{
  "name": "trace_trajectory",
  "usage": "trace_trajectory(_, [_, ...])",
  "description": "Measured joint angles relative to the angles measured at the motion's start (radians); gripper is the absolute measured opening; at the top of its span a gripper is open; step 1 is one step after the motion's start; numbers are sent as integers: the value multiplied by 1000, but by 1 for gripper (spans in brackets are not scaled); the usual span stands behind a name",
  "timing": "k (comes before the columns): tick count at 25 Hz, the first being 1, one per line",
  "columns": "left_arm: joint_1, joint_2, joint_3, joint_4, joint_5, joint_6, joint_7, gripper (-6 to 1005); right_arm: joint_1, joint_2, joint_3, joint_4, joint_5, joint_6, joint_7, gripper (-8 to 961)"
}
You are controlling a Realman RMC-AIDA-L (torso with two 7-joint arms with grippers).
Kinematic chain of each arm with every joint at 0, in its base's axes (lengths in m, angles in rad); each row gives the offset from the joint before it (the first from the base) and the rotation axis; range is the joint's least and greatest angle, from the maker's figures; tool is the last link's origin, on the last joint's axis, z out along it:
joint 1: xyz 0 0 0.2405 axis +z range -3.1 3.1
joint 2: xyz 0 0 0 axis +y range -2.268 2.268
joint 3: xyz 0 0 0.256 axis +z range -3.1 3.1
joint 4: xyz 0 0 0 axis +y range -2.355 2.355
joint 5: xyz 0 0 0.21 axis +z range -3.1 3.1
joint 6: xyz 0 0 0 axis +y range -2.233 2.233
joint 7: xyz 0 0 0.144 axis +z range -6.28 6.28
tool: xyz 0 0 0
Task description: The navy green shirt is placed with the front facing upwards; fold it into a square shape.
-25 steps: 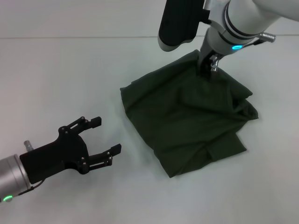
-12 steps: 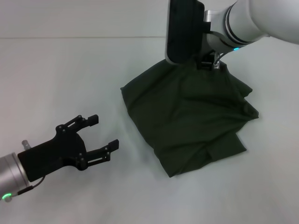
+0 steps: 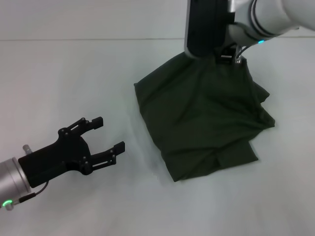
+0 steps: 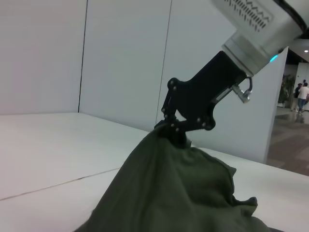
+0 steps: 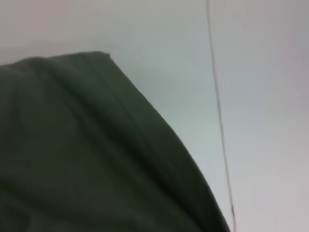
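The pale, matt white tabletop [image 3: 74,73] fills the head view, with a thin seam line running across it near the far edge. On its right half lies the navy green shirt [image 3: 202,123], a dark olive-green cotton T-shirt already folded into a rumpled, roughly four-sided bundle; no lettering or collar shows. Its near corner rests flat towards the near edge, while its far corner is drawn up into a peak off the tabletop. Compared with a second ago the bundle's left edge has slid to the right and the raised corner now sits higher and further right, pulling the cloth taut into long creases.

The right gripper [image 3: 227,58], black, on a white arm with a blue-lit ring, is at that far corner, and the left wrist view shows its dark fingers [image 4: 175,131] pinched together on the peak of the fabric [image 4: 169,188]. It has moved to the right and upward since the earlier frames. The right wrist view shows only a hemmed edge of the shirt [image 5: 87,154] against the tabletop.

The left gripper [image 3: 108,139], black with two slim fingers spread apart and holding nothing, hovers over the near left part of the tabletop, well apart from the shirt, almost where it was before
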Motion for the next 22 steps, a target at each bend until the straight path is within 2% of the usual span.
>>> trace_trajectory(3, [0, 0, 0, 0, -3, 0, 0, 891, -11, -2, 46, -14, 0, -15, -6, 23])
trace_trajectory(9, [0, 0, 0, 0, -13, 0, -1, 890, -72, -1, 74, -18, 1, 17, -31, 24])
trace_trajectory(17, [-9, 0, 0, -13, -22, 0, -1, 888, -184, 14, 138, -22, 7, 203, -149, 38])
trace_trajectory(22, [-11, 0, 0, -24, -28, -5, -1, 888, -208, 14, 139, 32, 40, 291, -192, 63])
